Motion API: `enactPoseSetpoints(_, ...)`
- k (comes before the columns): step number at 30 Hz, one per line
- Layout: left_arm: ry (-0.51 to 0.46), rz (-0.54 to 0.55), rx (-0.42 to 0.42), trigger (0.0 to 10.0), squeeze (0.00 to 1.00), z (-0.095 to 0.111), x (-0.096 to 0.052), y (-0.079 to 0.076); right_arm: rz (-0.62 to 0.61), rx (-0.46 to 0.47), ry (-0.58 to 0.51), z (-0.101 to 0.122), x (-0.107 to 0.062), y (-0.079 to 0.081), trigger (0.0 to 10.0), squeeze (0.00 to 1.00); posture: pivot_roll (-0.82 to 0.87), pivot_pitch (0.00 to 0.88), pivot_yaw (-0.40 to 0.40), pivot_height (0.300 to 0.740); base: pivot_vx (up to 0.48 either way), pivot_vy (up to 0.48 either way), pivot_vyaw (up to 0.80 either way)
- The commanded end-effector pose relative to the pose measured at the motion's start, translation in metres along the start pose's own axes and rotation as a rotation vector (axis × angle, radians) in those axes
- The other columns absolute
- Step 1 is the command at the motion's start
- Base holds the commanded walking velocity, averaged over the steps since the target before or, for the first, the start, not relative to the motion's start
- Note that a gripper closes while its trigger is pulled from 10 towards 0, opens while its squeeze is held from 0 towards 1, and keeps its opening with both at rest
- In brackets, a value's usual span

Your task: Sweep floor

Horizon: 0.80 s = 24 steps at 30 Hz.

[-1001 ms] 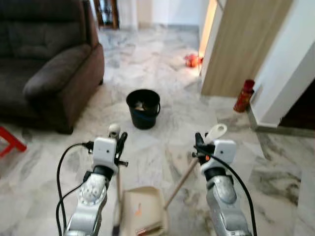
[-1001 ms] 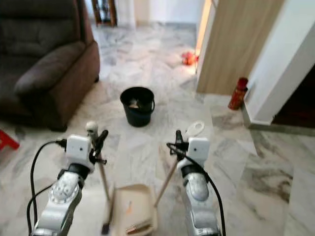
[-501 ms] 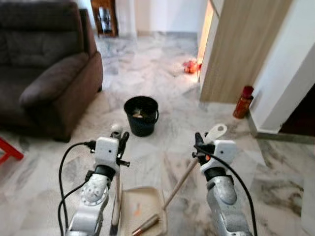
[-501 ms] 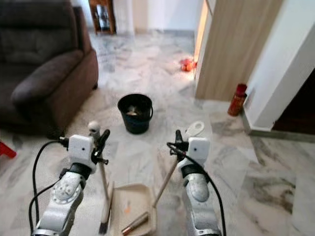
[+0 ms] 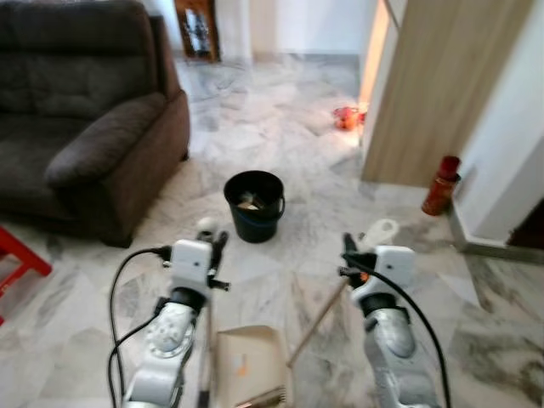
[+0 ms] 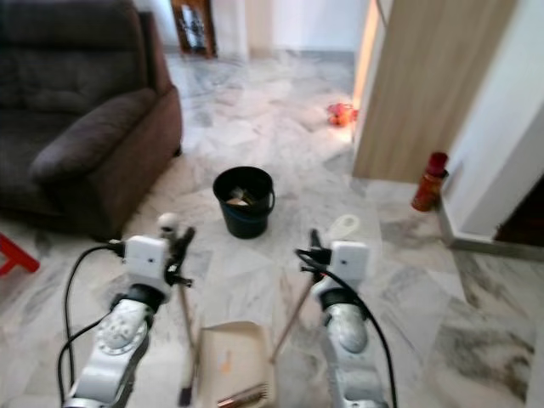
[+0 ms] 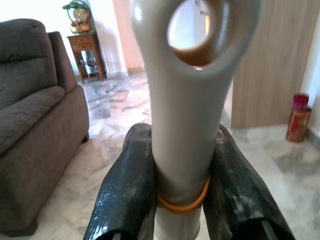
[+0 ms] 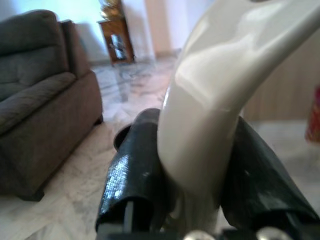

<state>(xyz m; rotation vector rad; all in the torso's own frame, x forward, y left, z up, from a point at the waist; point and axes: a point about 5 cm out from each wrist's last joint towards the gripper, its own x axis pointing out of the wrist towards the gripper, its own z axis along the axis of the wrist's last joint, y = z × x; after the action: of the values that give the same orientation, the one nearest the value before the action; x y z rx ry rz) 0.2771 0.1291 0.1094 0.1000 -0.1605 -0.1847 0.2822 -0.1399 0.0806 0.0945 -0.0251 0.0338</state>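
Shifting slightly, the bucket (image 5: 254,206) is sitting a touch further right. Nearest, the dustpan (image 5: 248,365) is resting on the floor, debris inside. Left gripper (image 5: 214,247) is clamping the broom (image 7: 186,125); right gripper (image 5: 349,255) is clamping the dustpan handle (image 8: 200,130). Emptying into the bucket ahead likely comes next. No writing is legible.

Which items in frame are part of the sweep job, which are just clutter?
Job:
- broom handle, held in the left gripper
- dustpan, its handle held in the right gripper
- black bucket ahead, scraps inside

Lying about:
- brown sofa
- red canister by the wall
- red stool
- small red item near the doorway
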Motion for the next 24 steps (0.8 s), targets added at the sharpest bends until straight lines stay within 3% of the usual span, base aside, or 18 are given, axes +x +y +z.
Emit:
enactPoseSetpoints(1, -0.042, 0.013, 0.016, 10.0, 0.00, 0.0095, 0.0023, 0.0064, 0.035, 0.024, -0.056, 0.0129, 0.0056, 0.0122, 10.0, 0.00, 0.10, 0.007, -0.003, 0.740, 0.304, 0.000, 0.00)
enactPoseSetpoints(24, -0.039, 0.015, 0.020, 10.0, 0.00, 0.0093, 0.0024, 0.0068, 0.043, 0.041, -0.057, 0.0130, 0.0055, 0.0148, 10.0, 0.00, 0.10, 0.008, -0.002, 0.740, 0.289, 0.000, 0.00)
